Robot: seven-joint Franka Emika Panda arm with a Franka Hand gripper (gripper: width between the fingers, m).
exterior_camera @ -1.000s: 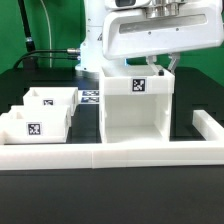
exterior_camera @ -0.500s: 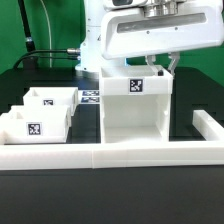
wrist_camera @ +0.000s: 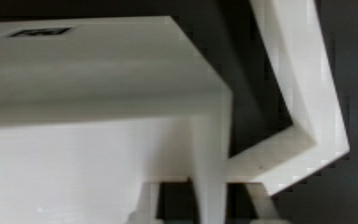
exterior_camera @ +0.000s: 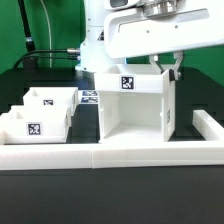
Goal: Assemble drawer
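Note:
The drawer's tall white casing [exterior_camera: 132, 108] stands on the black table in the middle of the exterior view. Its open front faces the camera and a tag sits on its top edge. My gripper [exterior_camera: 168, 66] reaches down onto its top corner at the exterior view's right. It is shut on the casing's thin side wall. In the wrist view the wall [wrist_camera: 208, 150] runs between my two dark finger pads [wrist_camera: 172, 206], and my gripper [wrist_camera: 211, 206] pinches it. Two small white trays [exterior_camera: 50, 100] [exterior_camera: 34, 126] with tags lie at the exterior view's left.
The long low white border wall [exterior_camera: 110, 155] runs across the front and turns back at the exterior view's right [exterior_camera: 208, 122]; it also shows in the wrist view [wrist_camera: 300, 90]. The marker board [exterior_camera: 88, 97] lies beside the back tray. The arm's white body hangs above the casing.
The casing has turned in my grip: its tag has shifted toward the exterior view's left and its side face now shows at the right. The trays have not moved.

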